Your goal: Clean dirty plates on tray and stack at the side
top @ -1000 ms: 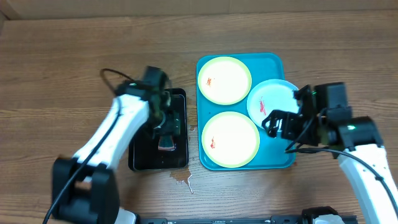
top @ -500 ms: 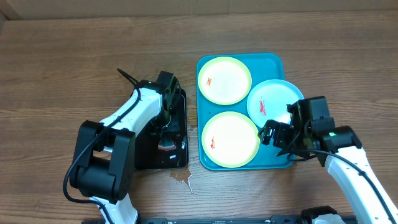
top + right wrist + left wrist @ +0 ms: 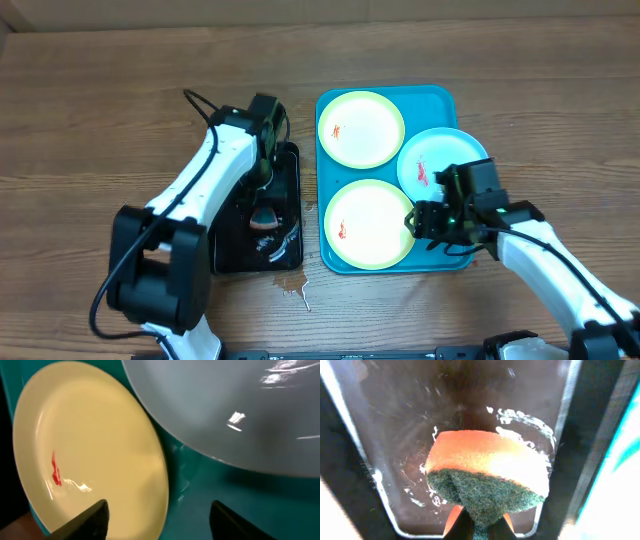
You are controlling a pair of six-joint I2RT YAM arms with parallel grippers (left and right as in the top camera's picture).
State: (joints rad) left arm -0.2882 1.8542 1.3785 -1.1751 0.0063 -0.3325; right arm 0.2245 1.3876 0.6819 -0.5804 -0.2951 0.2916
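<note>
The turquoise tray (image 3: pixel 441 104) holds three plates: a pale yellow-green plate (image 3: pixel 361 128) at the back, a light blue plate (image 3: pixel 440 165) on the right, and a second yellow-green plate (image 3: pixel 370 224) at the front, each with a red smear. My left gripper (image 3: pixel 479 529) is shut on an orange sponge with a green scouring pad (image 3: pixel 485 475), just above the black tray (image 3: pixel 232 250). My right gripper (image 3: pixel 160 520) stands open astride the right rim of the front plate (image 3: pixel 90 450), one finger over the plate and one over the tray floor (image 3: pixel 215 490). The blue plate (image 3: pixel 240 410) overlaps above.
The black tray (image 3: pixel 395 420) is wet with white foam streaks. A small puddle (image 3: pixel 293 288) lies on the wooden table just in front of it. Both trays sit side by side with a narrow gap.
My left gripper has shut on the sponge in the black tray. The right arm has moved left and lower to the front plate's right rim, and its jaws have narrowed.
</note>
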